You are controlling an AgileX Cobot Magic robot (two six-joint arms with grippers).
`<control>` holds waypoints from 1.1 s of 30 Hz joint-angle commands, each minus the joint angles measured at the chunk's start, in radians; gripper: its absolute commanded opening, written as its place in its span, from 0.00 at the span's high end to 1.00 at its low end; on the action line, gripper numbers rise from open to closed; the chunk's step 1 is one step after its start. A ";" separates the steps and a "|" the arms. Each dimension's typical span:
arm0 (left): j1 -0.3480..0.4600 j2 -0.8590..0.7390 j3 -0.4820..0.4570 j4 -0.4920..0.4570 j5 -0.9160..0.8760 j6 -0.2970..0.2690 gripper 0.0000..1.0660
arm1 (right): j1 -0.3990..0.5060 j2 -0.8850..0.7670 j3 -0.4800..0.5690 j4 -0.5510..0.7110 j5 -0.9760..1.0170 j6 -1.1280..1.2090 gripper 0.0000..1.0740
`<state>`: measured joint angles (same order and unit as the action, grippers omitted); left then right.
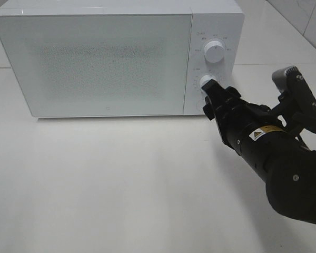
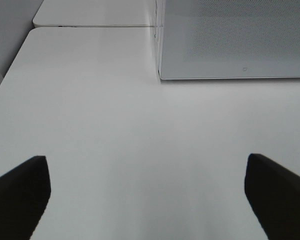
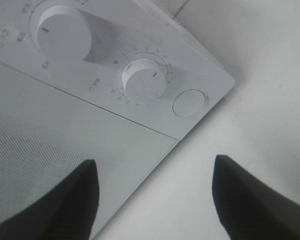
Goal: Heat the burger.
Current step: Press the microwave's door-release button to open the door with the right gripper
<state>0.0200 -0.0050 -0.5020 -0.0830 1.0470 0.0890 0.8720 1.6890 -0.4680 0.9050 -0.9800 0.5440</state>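
Note:
The burger is out of view. The white microwave (image 1: pixel 105 63) stands at the back of the table with its door shut. My right gripper (image 1: pixel 210 97) points at the control panel, its tips just in front of the lower knob (image 1: pixel 207 83). In the right wrist view the lower knob (image 3: pixel 144 80) lies ahead of the gripper (image 3: pixel 155 200), whose dark fingers (image 3: pixel 70 205) stand apart with nothing between them. My left gripper (image 2: pixel 147 195) is open over bare table, some way short of the microwave's front corner (image 2: pixel 162 75).
An upper knob (image 1: pixel 215 51) sits above the lower one, and a round button (image 3: pixel 188 102) lies beside the lower knob at the panel's corner. The white table (image 1: pixel 121 179) stretches in front of the microwave. A second tabletop (image 2: pixel 90 17) adjoins behind.

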 commanded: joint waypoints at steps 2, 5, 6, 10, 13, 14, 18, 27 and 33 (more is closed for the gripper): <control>0.004 -0.020 0.003 -0.011 -0.012 -0.002 0.03 | 0.004 0.000 -0.009 0.000 0.009 0.308 0.51; 0.004 -0.020 0.003 -0.011 -0.012 -0.002 0.03 | 0.004 0.000 -0.009 0.000 0.009 0.437 0.62; 0.004 -0.020 0.003 -0.011 -0.012 -0.002 0.03 | 0.004 0.000 -0.009 0.000 0.009 0.437 0.62; 0.004 -0.020 0.003 -0.011 -0.012 -0.002 0.03 | 0.004 0.000 -0.009 0.000 0.010 0.509 0.83; 0.004 -0.020 0.003 -0.011 -0.012 -0.002 0.03 | 0.004 0.000 -0.009 0.011 0.017 0.523 0.95; 0.004 -0.020 0.003 -0.011 -0.012 -0.002 0.03 | 0.004 0.000 -0.009 0.015 0.018 0.533 0.99; 0.004 -0.020 0.003 -0.011 -0.012 -0.002 0.03 | 0.004 0.013 -0.009 0.014 0.016 0.593 1.00; 0.004 -0.020 0.003 -0.011 -0.012 -0.002 0.03 | -0.003 0.099 -0.027 0.006 0.039 0.693 1.00; 0.004 -0.020 0.003 -0.011 -0.012 -0.002 0.03 | -0.060 0.138 -0.070 -0.090 0.048 0.712 1.00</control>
<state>0.0200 -0.0050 -0.5020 -0.0830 1.0470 0.0890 0.8210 1.8250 -0.5310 0.8400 -0.9340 1.2500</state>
